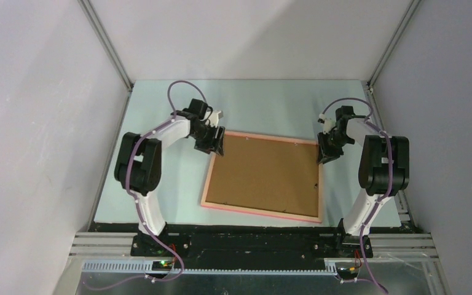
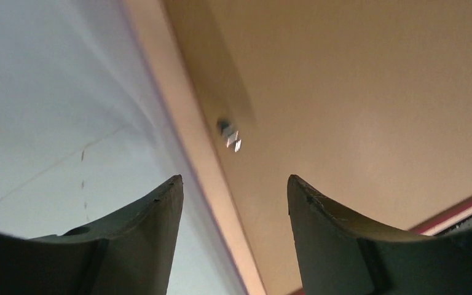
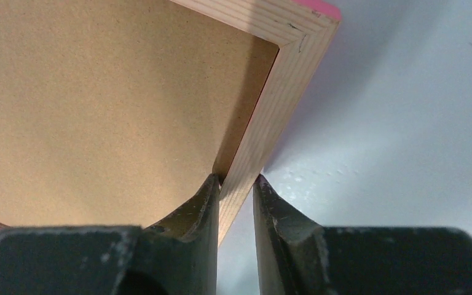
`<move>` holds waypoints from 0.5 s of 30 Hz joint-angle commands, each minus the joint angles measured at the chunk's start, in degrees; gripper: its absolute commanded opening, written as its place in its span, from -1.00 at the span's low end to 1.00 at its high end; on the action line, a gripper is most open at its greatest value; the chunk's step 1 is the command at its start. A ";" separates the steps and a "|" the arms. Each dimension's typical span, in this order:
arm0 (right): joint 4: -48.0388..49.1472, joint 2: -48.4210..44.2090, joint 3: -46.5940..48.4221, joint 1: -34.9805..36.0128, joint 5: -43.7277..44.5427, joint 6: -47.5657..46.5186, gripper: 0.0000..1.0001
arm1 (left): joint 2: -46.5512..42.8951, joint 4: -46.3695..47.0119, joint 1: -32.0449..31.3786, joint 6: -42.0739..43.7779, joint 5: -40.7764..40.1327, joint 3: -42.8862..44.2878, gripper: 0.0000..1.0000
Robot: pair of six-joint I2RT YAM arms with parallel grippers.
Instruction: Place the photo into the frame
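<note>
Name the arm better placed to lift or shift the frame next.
Right, probably. The right gripper already pinches the frame by its right rail near the far corner, beside the backing board. The left gripper stands open astride the left rail, gripping nothing.

A brown backing board (image 1: pixel 264 175) lies flat and slightly skewed on the pale blue-grey table (image 1: pixel 270 104); a small metal tab (image 2: pixel 229 134) sits near its edge. Plain white walls (image 1: pixel 31 123) and aluminium corner posts (image 1: pixel 106 42) enclose the table

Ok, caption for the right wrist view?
Right gripper pinches the frame by its rail near a corner, brown backing board inside.
</note>
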 commanded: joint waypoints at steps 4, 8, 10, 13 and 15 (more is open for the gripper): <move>0.40 1.38 0.66 3.79 -1.62 -2.15 -1.00 | 6.13 2.10 -3.26 -4.40 -5.82 4.17 0.33; 0.40 1.48 0.67 3.79 -2.13 -1.77 -1.00 | 6.43 2.61 -3.35 -5.33 -7.42 2.78 0.26; 0.45 1.67 0.65 3.81 -2.32 -1.74 -1.00 | 6.24 2.86 -3.38 -5.44 -7.90 2.07 0.23; 0.38 1.86 0.67 3.85 -2.67 -1.65 -1.00 | 6.54 3.52 -3.36 -5.45 -8.46 2.06 0.15; 0.25 1.75 0.64 3.84 -2.96 -1.62 -1.00 | 7.07 3.85 -3.36 -5.59 -8.69 2.28 0.08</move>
